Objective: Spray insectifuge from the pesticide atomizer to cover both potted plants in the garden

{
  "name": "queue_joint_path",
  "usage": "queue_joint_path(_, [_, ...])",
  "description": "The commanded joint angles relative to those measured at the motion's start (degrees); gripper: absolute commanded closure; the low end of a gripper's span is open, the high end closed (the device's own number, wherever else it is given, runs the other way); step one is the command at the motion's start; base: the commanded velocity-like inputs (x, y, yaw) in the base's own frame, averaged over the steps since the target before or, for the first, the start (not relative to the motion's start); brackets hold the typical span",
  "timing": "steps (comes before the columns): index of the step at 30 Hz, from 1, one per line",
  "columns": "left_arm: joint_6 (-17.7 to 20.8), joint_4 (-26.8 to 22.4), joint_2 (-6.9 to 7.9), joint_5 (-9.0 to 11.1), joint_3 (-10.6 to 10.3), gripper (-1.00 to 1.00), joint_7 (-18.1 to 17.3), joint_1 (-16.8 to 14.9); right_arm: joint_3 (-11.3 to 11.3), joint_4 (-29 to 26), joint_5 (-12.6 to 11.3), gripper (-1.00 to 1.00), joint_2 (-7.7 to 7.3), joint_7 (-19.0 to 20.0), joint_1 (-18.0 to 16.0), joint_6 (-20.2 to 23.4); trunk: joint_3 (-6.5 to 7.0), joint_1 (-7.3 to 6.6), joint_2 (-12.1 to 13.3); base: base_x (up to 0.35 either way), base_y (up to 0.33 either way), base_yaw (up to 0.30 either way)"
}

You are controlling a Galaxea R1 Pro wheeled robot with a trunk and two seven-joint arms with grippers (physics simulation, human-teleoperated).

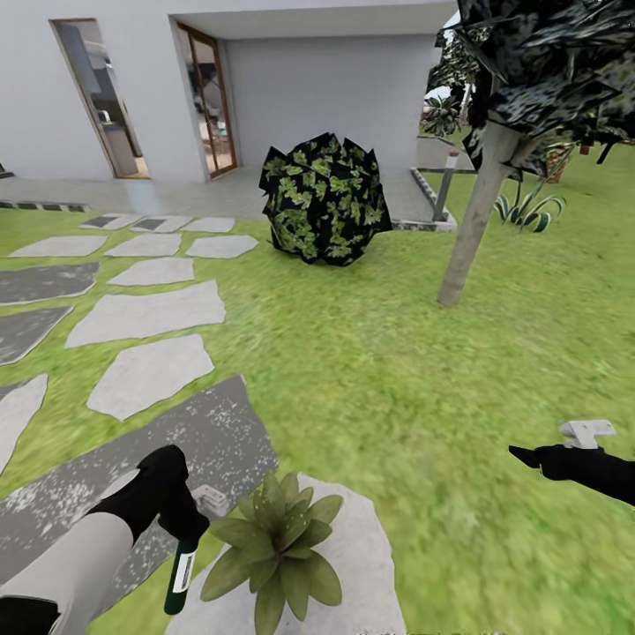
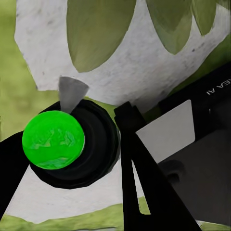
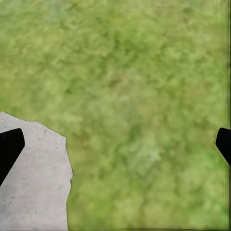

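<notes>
Ground: We stood on a green lawn (image 1: 397, 370), with pale and dark grey stepping stones (image 1: 145, 313) running off to our left toward a white house (image 1: 326, 88).
Backdrop: A round dark bush (image 1: 324, 199) sat before the house wall, and a slanting tree trunk (image 1: 476, 216) rose from the grass on our right.
Plant: One low rosette of broad pointed leaves, the plant (image 1: 275, 547), sat on a pale stone (image 1: 362, 547) just ahead of us.
Atomizer: The dark green atomizer (image 1: 181, 573) hung from our left gripper (image 1: 190, 529), just beside the plant's leaves on its left.
Axis: In the head view its long axis ran nearly upright, tilted slightly, with the white label facing us and the free end pointing down at the ground.
End-on: In the left wrist view we looked along the bottle at a bright green round end (image 2: 53, 139) set in a black ring, the stone and leaves (image 2: 96, 33) beyond it.
Left fingers: They were closed around the atomizer's upper part.
Right gripper: Our right gripper (image 1: 529, 457) hovered over bare grass, well apart from the plant.
Right fingers: They were spread wide with nothing between them, their black tips (image 3: 9, 149) at opposite edges of the right wrist view, above grass and a corner of pale stone.
</notes>
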Motion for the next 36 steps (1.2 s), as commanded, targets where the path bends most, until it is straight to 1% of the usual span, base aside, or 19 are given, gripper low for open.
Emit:
queue_joint_path(1, [0.4, -0.1, 0.05, -0.5, -0.2, 1.00, -0.6, 0.0, 0.0, 0.0, 0.5, -1.00, 0.01, 0.6, -0.1, 0.2, -0.05, -0.01, 0.0, 0.000, 0.000, -0.243])
queue_joint_path(6, [0.4, -0.1, 0.04, -0.7, -0.2, 1.00, -0.5, 0.1, 0.0, 0.0, 0.5, -1.00, 0.01, 0.6, -0.1, 0.2, -0.05, -0.01, 0.0, -0.064, 0.000, -0.113])
queue_joint_path(13, [0.5, -0.1, -0.11, -0.9, -0.3, 1.00, -0.2, 0.2, 0.0, 0.0, 0.5, -1.00, 0.01, 0.6, -0.1, 0.1, -0.05, -0.01, 0.0, -0.207, 0.000, -0.014])
queue_joint_path(30, [0.5, -0.2, -0.20, -1.0, -0.4, 1.00, -0.5, 0.2, 0.0, 0.0, 0.5, -1.00, 0.01, 0.6, -0.1, 0.1, -0.05, -0.01, 0.0, -0.010, 0.000, 0.000])
queue_joint_path(36, [0.5, -0.4, -0.14, -1.0, -0.1, 1.00, -0.4, 0.1, 0.0, 0.0, 0.5, -1.00, 0.01, 0.6, -0.1, 0.1, -0.05, -0.01, 0.0, 0.000, 0.000, 0.000])
